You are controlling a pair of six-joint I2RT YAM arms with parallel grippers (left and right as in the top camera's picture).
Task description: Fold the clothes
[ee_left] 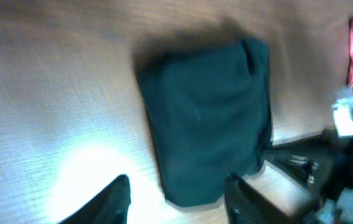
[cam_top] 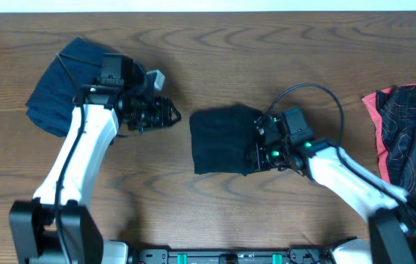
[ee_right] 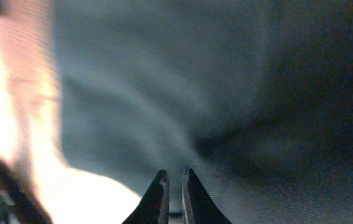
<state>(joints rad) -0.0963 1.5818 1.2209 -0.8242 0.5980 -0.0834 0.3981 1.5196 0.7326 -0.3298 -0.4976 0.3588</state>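
Wood table [cam_top: 215, 59]; patterned garment [cam_top: 413, 125] cut off at right edge. My left gripper [cam_top: 172, 115] gapes empty, right gripper [ee_right: 175, 174] nearly closed over shirt [cam_top: 219, 139] (hold unclear).

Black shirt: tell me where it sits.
Overhead, the black shirt lies folded mid-table, the right tool at its right edge, the navy garment far off left.

My overhead view is sharp and evenly lit, just soft shadows hugging the black shirt [cam_top: 222, 139] on the table [cam_top: 215, 73]. Left wrist view is smeared with motion blur, and a white glare patch is burning out the wood at lower left. Right wrist view is dim and soft, the cloth up close out of focus.
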